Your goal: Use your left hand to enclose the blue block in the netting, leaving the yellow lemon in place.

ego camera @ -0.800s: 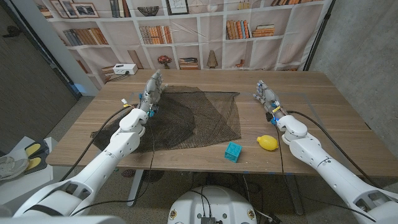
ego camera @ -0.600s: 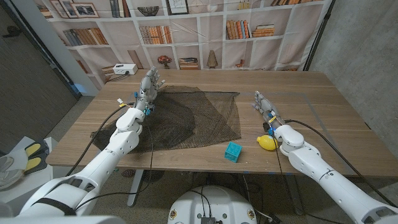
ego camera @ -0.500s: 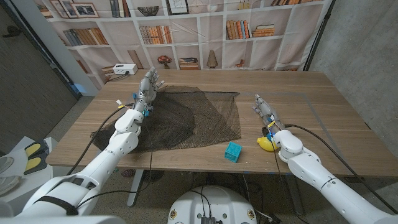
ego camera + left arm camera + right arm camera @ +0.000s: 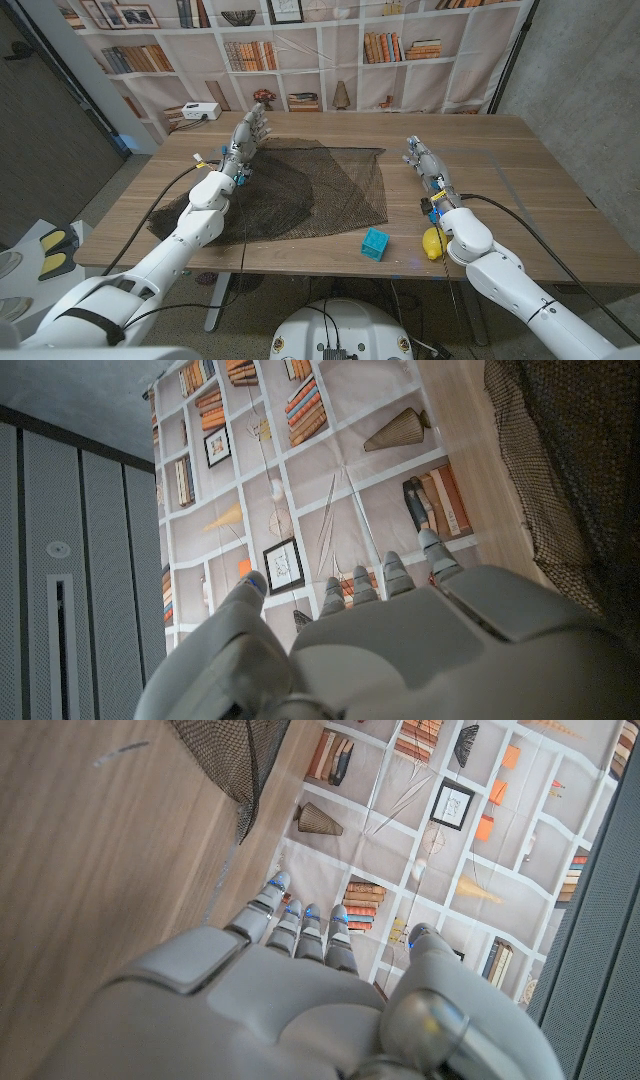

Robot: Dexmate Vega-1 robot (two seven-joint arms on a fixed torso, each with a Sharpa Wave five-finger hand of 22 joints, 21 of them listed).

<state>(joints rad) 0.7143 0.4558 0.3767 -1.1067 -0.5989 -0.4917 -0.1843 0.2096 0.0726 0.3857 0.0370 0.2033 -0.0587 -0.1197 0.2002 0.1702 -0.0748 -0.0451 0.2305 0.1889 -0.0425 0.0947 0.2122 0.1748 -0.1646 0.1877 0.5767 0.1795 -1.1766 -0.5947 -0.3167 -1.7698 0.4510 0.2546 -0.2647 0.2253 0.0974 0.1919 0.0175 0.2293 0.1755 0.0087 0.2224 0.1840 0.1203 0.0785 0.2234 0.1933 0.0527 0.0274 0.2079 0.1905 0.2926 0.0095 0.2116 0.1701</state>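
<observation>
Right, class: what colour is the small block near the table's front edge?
The block is blue-turquoise, clearest in the head view.

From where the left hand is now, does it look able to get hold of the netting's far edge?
Probably yes. The left hand is open at the far left edge of the netting, with nothing between them. The blue block and yellow lemon sit well away, near the front edge.

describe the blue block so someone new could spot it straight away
On the wooden table, look just past the near right corner of the black netting. The blue block sits there near the table's front edge, a small turquoise cube, unlike the rounded yellow lemon beside it.
</observation>
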